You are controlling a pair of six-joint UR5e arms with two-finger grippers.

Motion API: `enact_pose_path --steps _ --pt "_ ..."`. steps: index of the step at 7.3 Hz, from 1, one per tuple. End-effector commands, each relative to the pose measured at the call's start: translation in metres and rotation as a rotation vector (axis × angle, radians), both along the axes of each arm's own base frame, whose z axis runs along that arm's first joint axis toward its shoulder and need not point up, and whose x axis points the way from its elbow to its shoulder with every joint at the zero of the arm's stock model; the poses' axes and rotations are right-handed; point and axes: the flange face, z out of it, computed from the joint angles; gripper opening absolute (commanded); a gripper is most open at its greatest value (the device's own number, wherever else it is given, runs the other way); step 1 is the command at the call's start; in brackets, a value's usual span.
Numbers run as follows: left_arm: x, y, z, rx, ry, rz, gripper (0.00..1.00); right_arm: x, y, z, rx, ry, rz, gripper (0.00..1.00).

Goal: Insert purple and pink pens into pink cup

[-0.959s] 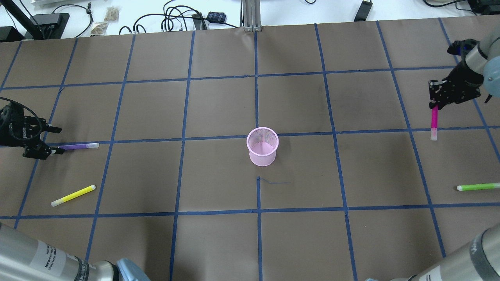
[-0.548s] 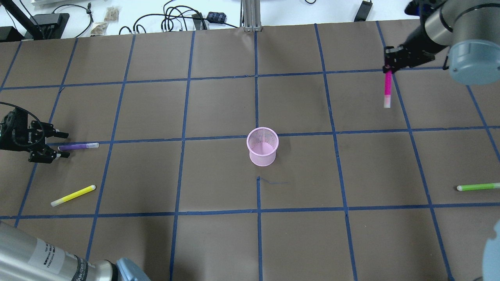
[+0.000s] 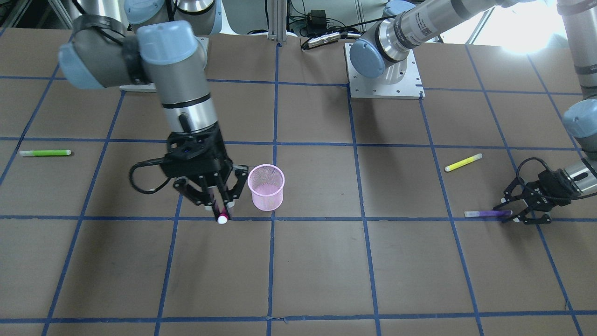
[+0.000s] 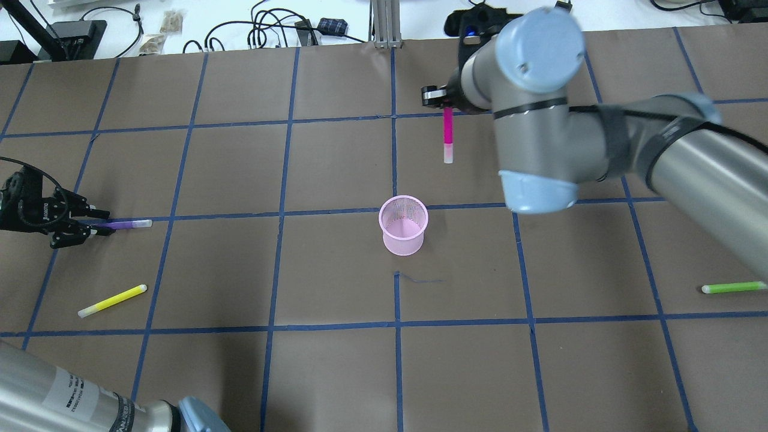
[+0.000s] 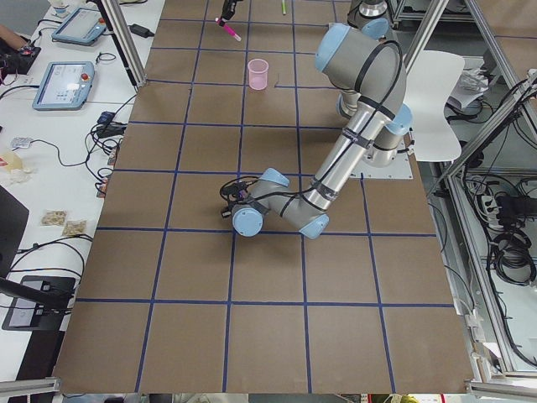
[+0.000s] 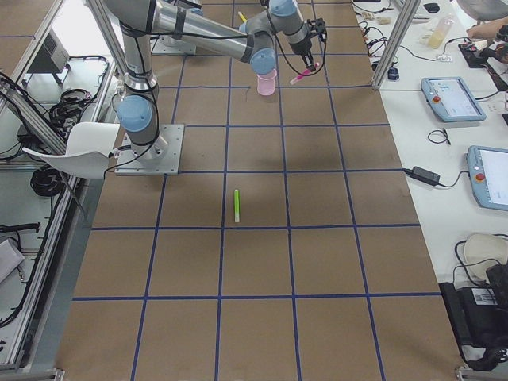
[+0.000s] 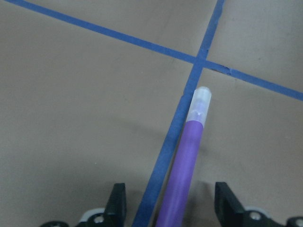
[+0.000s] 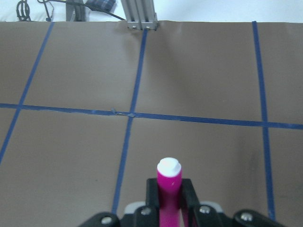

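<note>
So, we're gripping the pink pen (image 4: 447, 135) w/ the right claw (image 4: 447, 103), fingers closed on its upper end, most of the barrel hanging below, pale cap down and a bit tilted in the side views. We're carrying it in the air near the pink cup (image 4: 403, 225), but not over the mouth yet.

Risks, as we're judging them:
- W/ that tilt the tip could be clipping the rim on the way down.
- The cup is looking like light mesh, standing free on the bench (image 4: 336, 168), so a knock is prob. tipping or shoving it.
- Letting go too high is risking a bounce-out.

Meanwhile we're straddling the purple pen (image 7: 187, 161) w/ the left claw (image 4: 103, 223), fingers partway closed and closing, gaps both sides, nothing gripped. That pen is lying flat, well apart from the cup. Closing off-centre could be rolling it away or giving a skewed hold. Yellow pen (image 4: 112, 300) & green pen (image 4: 733, 288) are lying about as wrong picks.
</note>
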Motion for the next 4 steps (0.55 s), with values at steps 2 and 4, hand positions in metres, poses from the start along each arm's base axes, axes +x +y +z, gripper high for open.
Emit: enact_pose_path --steps 2,4 --pt "-0.002 -0.001 0.012 0.01 -0.009 0.012 0.0 0.073 0.063 -0.017 -0.044 -0.048 -0.078 0.0" --pt "-0.012 -0.007 0.041 0.04 -0.026 0.072 0.0 0.07 0.075 -0.044 0.003 -0.011 -0.085 0.0"
